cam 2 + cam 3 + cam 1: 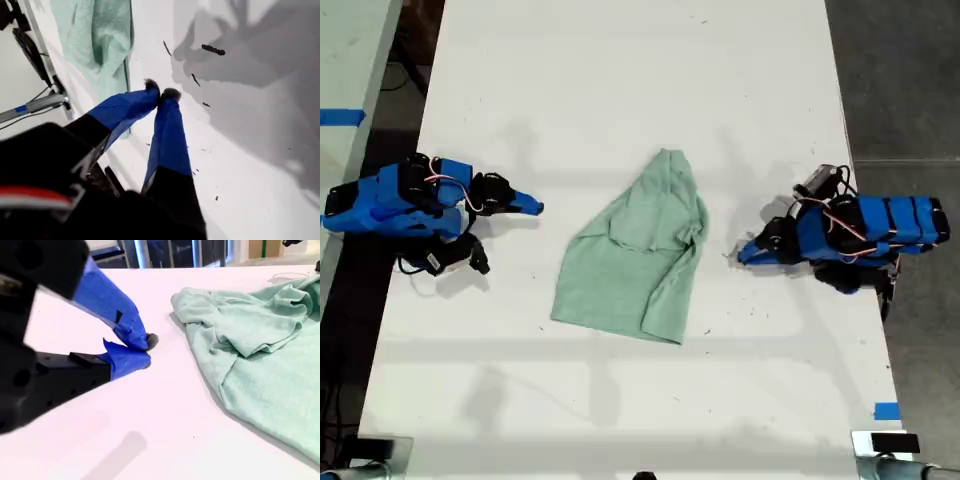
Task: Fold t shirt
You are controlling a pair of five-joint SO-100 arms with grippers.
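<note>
The shirt (630, 260) lies in the middle of the table (620, 80), crumpled rather than flat. It is narrow at the end toward the far edge (the exterior view's top) and widens toward the near edge. One side is rolled over into a thick fold along the shirt's right flank in the exterior view.

My first gripper (161, 93) rests low over the table on the exterior view's right, well apart from the shirt. Its jaws are pressed tip to tip with nothing between them. A few dark specks (213, 49) dot the white surface just past its tips, and the shirt's edge (95, 30) shows beyond them.

My second gripper (146, 349) sits on the exterior view's left, also clear of the cloth. Its jaws are closed together and empty (the tips meet just above the surface). The shirt's narrow end (260, 355) lies near it but not touching.

A strip of blue tape (886, 410) marks the table's edge near the exterior view's lower right corner.
</note>
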